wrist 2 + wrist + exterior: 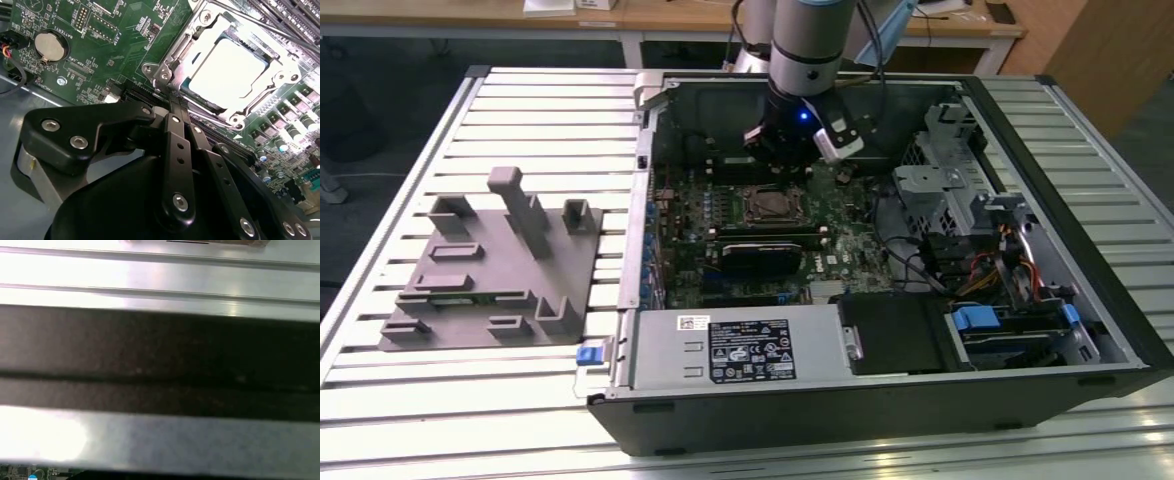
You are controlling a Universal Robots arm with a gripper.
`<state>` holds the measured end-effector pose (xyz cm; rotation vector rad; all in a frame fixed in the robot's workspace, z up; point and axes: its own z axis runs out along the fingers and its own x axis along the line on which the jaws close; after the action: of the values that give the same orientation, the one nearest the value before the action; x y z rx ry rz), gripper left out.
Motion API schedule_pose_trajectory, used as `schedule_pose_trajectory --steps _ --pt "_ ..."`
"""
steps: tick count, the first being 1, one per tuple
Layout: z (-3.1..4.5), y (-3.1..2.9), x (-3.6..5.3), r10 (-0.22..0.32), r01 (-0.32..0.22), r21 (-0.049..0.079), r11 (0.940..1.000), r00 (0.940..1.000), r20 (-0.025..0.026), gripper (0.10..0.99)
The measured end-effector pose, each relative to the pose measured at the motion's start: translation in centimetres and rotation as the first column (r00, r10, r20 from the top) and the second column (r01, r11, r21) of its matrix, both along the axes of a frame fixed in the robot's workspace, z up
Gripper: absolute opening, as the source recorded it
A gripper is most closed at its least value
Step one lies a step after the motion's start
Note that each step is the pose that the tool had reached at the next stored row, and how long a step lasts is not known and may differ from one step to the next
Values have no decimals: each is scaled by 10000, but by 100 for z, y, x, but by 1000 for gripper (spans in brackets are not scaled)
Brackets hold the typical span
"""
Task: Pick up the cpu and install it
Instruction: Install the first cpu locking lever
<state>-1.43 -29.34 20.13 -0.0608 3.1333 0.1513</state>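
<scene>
Gripper (172,107) above socketed cpu (227,67) (lying flat).

A ribbed silver aluminium tabletop (520,110) of long parallel slats fills most of the exterior view, bright where overhead light glances off it, especially along the lower edge. Along the top of the frame runs a pale wooden desk (654,18) with white legs, with small white items lying on it at upper left. A light brown wooden panel (1101,50) stands at upper right. Dark floor (387,80) shows at upper left.
</scene>
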Motion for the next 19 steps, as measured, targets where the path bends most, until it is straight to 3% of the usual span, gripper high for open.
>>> schedule_pose_trajectory --steps 19 --pt "-22 1 0 0 0 -75 10000 10000 1 106"
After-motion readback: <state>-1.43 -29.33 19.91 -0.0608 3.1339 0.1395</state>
